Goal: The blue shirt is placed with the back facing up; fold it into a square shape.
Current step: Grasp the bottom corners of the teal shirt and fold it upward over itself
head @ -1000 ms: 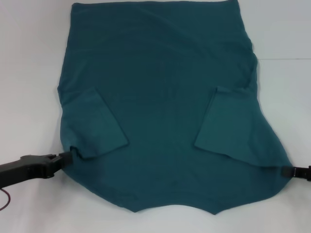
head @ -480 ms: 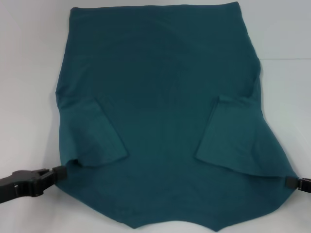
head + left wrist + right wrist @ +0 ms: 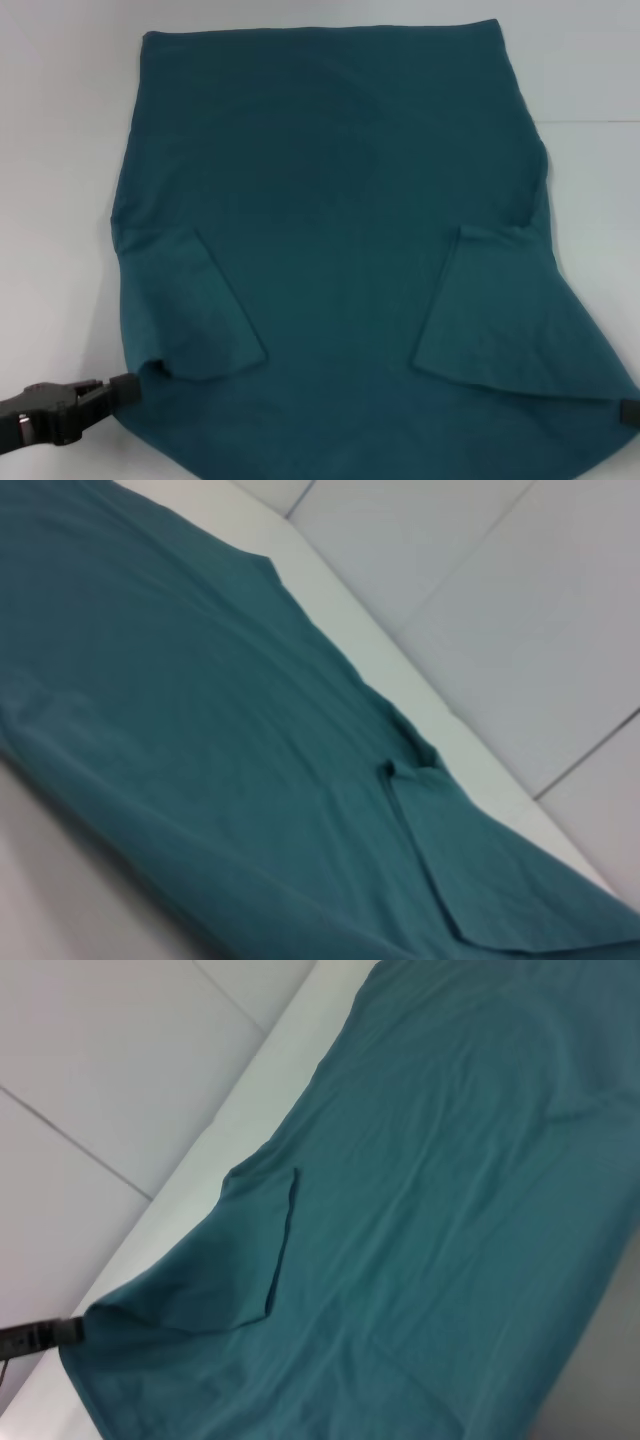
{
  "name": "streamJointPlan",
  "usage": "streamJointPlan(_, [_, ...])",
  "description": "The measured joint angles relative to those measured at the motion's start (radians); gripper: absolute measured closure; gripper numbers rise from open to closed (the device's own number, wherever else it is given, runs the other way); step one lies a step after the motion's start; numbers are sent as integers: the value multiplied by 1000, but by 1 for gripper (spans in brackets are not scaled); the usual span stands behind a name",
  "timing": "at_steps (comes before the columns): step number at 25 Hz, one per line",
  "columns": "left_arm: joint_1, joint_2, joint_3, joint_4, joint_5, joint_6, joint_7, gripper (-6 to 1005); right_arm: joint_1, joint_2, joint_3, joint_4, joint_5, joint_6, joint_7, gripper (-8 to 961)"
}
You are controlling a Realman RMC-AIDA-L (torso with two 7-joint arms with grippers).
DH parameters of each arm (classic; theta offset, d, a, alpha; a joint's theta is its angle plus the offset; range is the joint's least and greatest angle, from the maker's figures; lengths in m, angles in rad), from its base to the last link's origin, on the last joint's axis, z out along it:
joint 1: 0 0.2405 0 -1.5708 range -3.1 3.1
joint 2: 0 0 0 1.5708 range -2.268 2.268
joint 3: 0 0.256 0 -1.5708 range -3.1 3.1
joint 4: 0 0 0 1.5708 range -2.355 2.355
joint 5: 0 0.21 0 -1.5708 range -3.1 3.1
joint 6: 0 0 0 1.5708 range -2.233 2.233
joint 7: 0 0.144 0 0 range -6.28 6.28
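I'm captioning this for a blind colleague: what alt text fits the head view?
A large blue shirt lies spread on a white table, both sleeves folded inward. The left gripper holds its edge at lower left, and the right gripper shows only partly at the shirt's lower right edge.

Blue shirt (image 3: 330, 250) neckline seemingly cropped.

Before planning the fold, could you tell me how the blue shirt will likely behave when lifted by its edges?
The blue shirt looks floppy: it lies flat with soft creases, so it should sag between the left gripper and right gripper. Its folded-in sleeves may fall open.
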Motion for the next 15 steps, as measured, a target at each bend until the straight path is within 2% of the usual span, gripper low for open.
streamJointPlan(6, [12, -2, -20, 0, 0, 71, 0, 979, -28, -20, -5, -2, -4, -44, -30, 910])
streamJointPlan(15, [32, -4, -91, -4, -4, 134, -1, 978, -45, -23, 20, -37, -52, -95, -70, 909])
